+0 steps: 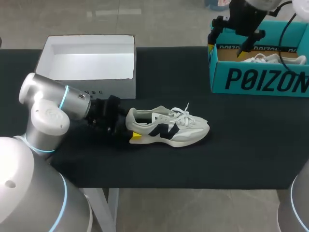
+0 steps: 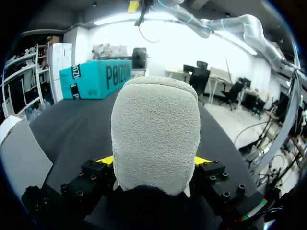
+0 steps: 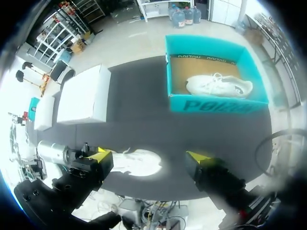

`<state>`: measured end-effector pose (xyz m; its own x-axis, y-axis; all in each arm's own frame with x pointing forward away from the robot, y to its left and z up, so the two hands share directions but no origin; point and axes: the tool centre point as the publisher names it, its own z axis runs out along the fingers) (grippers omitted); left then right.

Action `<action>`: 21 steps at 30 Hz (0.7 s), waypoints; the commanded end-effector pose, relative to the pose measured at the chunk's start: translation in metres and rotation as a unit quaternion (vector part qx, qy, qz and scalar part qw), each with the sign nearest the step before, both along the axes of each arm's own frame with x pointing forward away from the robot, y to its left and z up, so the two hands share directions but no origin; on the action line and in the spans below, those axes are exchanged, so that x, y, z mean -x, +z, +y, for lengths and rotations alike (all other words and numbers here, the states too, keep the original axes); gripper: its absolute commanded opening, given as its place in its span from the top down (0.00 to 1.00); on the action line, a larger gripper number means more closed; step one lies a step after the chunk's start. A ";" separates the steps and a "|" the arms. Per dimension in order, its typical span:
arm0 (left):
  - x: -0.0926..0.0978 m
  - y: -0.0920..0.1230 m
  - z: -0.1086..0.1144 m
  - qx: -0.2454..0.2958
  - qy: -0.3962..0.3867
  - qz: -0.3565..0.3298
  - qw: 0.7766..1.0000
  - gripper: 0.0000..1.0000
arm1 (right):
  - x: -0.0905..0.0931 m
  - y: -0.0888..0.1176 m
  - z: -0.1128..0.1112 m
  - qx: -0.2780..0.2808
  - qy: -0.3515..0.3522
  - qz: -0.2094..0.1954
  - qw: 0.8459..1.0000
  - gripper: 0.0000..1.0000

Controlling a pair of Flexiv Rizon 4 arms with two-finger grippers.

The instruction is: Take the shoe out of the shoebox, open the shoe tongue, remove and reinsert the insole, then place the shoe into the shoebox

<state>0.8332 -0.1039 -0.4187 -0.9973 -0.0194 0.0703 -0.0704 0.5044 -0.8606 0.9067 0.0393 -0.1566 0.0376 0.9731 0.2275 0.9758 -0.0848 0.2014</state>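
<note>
- The left gripper is clamped on the heel of the sneaker, with a yellow tip pressed to each flank of the grey suede heel cup. The shoe stands on its sole on the black table, out of any box, toe pointing away from the fingers.
- The hold is on the heel alone, so a pull on the tongue may swing the toe sideways or drag the shoe out of the grip.
- The soft heel collar may fold under the squeeze and pinch the insole, which could then snag as it comes out.
- The right gripper hangs spread and empty, high above the table and well apart from the sneaker, over a corner of the teal shoebox. Coming in from that far, it could catch the laces rather than the tongue.
- The sneaker is off-white with a dark side logo. It is laced up, with loose loops over the tongue.
- A second shoe lies inside the teal shoebox, and an open white box sits near the left gripper's wrist.
</note>
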 end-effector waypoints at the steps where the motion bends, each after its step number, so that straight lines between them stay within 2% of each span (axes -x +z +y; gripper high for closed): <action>1: 0.000 0.000 0.000 0.000 0.001 0.000 1.000 1.00 | 0.002 -0.012 0.018 0.003 -0.014 -0.001 1.000 0.00; 7: 0.000 0.000 0.000 0.000 0.001 0.000 1.000 1.00 | 0.014 -0.029 0.036 0.004 -0.064 0.033 0.997 0.00; 13: 0.000 0.000 0.000 0.000 0.001 0.000 1.000 1.00 | 0.029 -0.041 0.055 -0.012 -0.049 0.053 0.997 0.00; 21: 0.000 0.000 0.000 0.000 0.001 0.000 1.000 1.00 | 0.029 -0.041 0.055 -0.012 -0.049 0.053 0.997 0.00</action>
<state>0.8332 -0.1039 -0.4187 -0.9973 -0.0193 0.0703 -0.0704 0.5044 -0.8606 0.8782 0.0943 -0.1972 0.1582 0.9584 0.2377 0.9783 -0.1848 0.0939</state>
